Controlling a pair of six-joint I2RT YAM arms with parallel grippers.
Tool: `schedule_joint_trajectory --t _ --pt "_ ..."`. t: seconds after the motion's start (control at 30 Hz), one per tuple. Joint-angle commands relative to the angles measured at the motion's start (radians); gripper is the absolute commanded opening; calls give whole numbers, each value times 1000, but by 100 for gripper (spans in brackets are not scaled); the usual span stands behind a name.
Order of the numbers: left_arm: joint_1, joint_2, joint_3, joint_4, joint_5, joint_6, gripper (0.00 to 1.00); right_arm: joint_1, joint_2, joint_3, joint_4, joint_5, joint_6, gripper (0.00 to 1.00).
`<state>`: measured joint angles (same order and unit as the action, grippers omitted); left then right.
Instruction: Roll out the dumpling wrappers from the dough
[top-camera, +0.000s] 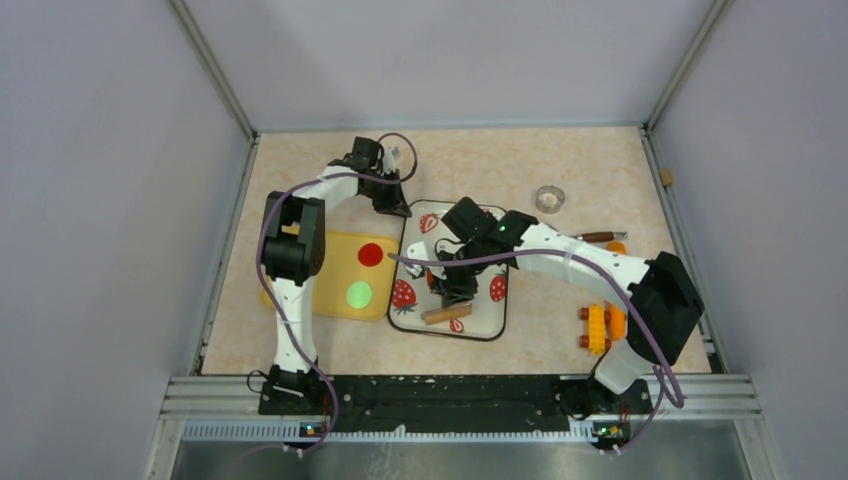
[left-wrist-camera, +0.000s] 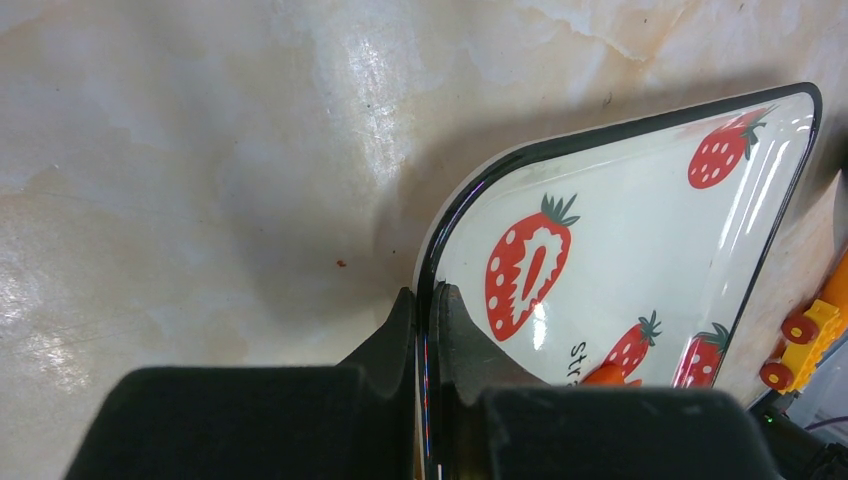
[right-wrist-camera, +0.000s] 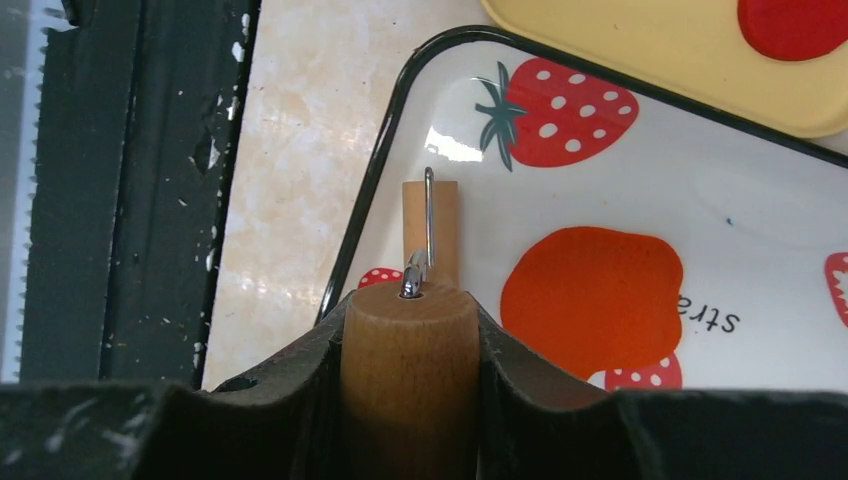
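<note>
The dough (right-wrist-camera: 590, 300) is a flattened orange-red blob on the strawberry-print tray (right-wrist-camera: 700, 200), just left of my right gripper (right-wrist-camera: 410, 300). That gripper is shut on the wooden handle (right-wrist-camera: 410, 345) of a small rolling pin; its roller (right-wrist-camera: 444, 225) rests on the tray by the middle of the near edge. My left gripper (left-wrist-camera: 428, 295) is shut on the tray's rim (left-wrist-camera: 470, 190) at the far-left corner (top-camera: 397, 207). Two dumpling wrappers, one red (top-camera: 371, 254) and one green (top-camera: 359, 294), lie on a yellow board (top-camera: 335, 300). A sliver of dough (left-wrist-camera: 610, 375) shows in the left wrist view.
The metal ring cutter (top-camera: 550, 198) stands behind the tray on the right. A brown-handled tool (top-camera: 600, 237) lies under the right arm. Toy bricks (top-camera: 598, 328) sit right of the tray. The yellow board touches the tray's left side.
</note>
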<state>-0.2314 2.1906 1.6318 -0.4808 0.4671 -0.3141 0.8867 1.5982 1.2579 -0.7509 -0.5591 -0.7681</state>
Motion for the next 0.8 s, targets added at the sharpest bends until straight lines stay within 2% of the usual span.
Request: schedule_joint_trajectory --t 0.0,0.13,0.33,0.4,0.5,0.63,0.77 --pt "23 32 8 -31 -78 27 0 13 19 -8 -111 -7 51 0" --pt "23 4 -17 -29 -68 20 0 -85 -39 92 -74 9 151 0" --pt "23 -43 -71 -23 -117 -10 0 -343 -98 52 176 -130 651 0" --pt "23 -80 -112 -19 -185 -53 0 -380 -91 21 251 -152 773 0" --pt "23 -116 -163 1 -175 -91 0 -417 -81 -40 367 -168 933 0" --pt "18 -123 -186 6 -154 -91 0 -440 -53 -92 471 -177 1051 0" --pt "18 -119 -186 -4 -164 -65 0 -442 -6 -108 496 -149 1072 0"
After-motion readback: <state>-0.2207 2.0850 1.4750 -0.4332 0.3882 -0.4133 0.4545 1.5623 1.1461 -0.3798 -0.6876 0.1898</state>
